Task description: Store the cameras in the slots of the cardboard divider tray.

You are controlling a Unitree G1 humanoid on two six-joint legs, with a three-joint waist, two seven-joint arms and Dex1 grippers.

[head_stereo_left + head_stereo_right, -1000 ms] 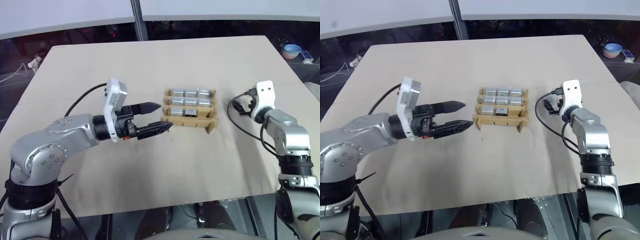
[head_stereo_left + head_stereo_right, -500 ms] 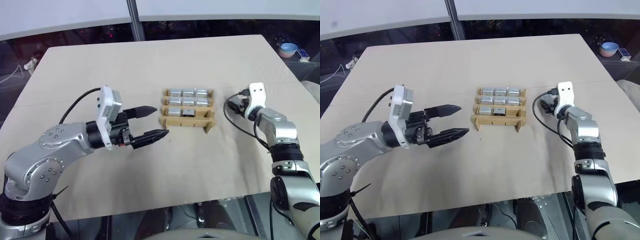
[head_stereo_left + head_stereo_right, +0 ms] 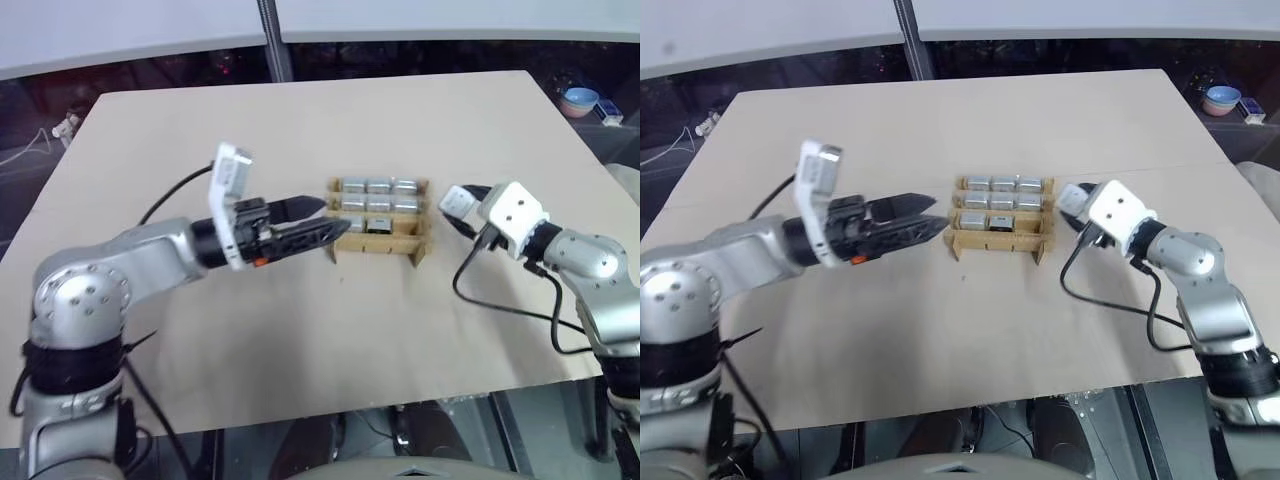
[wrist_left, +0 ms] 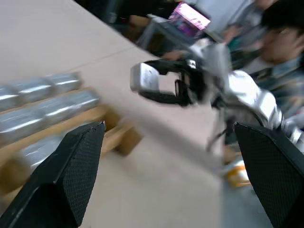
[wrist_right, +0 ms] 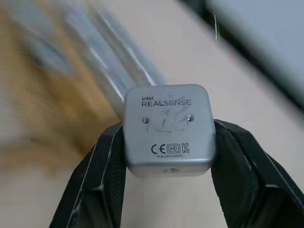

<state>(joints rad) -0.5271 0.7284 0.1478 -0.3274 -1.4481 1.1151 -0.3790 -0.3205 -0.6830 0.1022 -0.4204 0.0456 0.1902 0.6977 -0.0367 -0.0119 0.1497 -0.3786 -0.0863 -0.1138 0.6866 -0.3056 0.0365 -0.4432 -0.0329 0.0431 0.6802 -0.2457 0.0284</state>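
Table (image 3: 300,350): pale tan top, carrying the cardboard divider tray (image 3: 372,247) near its centre, end tabs protruding toward the robot.

Cameras in tray (image 3: 378,186): silver-grey blocks filled the three far slots and the three middle slots. The near row held one block at its left (image 3: 351,223) and a darker-faced one at its centre (image 3: 378,226); the near right slot could not be made out clearly.

Camera in hand (image 5: 167,128): silver-grey block with rounded corners, marked "intel REALSENSE" with compliance marks beneath and two small screws on the facing side. It was pinched on two opposite sides between the black fingers (image 5: 95,175) of the right gripper (image 5: 166,166), jaws closed to the width of the block. In the head views the block (image 3: 457,202) stood in the air just beside the tray's right end, apart from it, at the tip of the right gripper (image 3: 470,210). In the left wrist view the same block (image 4: 144,78) showed at the front of that gripper, above the table, with the tray to one side.

Left gripper (image 3: 315,225): jaws spread wide and holding nothing, the two black fingers (image 4: 71,175) far apart in its wrist view. It pointed across the table toward the tray, fingertips at the tray's left end; contact could not be judged.

Bowl (image 3: 580,100): blue, off the table at the far right.
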